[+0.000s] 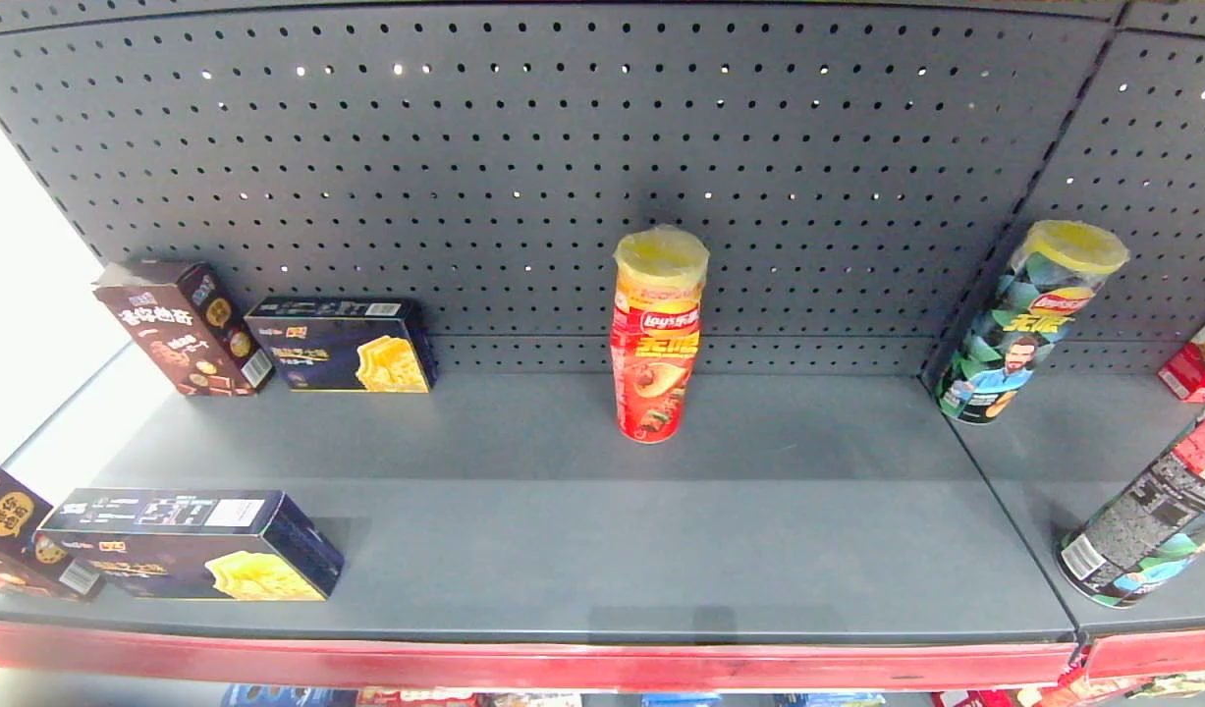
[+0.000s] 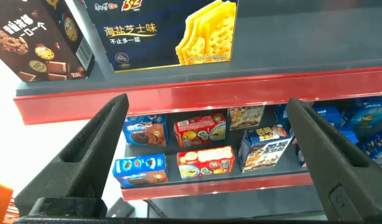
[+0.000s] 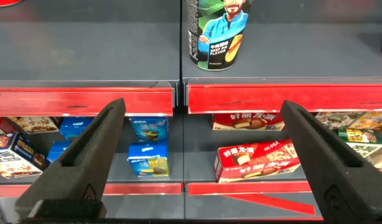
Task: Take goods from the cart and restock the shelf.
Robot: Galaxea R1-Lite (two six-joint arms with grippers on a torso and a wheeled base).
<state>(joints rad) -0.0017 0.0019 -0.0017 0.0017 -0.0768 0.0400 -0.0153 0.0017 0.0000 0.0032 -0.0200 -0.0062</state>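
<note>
A red chip can (image 1: 659, 334) with a yellow lid stands upright mid-shelf near the pegboard back. A green-and-black chip can (image 1: 1029, 319) stands on the adjoining shelf section to the right, and another can (image 1: 1147, 520) stands nearer the front edge there. My left gripper (image 2: 206, 102) is open and holds nothing, level with the red shelf edge (image 2: 197, 93), below a dark blue cracker box (image 2: 172, 34). My right gripper (image 3: 202, 104) is open and holds nothing, before the seam of the red shelf edge (image 3: 85, 101), with the front can (image 3: 219, 31) just above and beyond it.
Brown cookie boxes (image 1: 182, 329) (image 1: 8, 530) and dark blue boxes (image 1: 345, 346) (image 1: 194, 545) sit on the shelf's left side. A red box (image 1: 1196, 368) is at far right. The grey shelf deck (image 1: 661, 530) is bare in front of the red can. Small boxes (image 2: 200, 146) fill the lower shelf.
</note>
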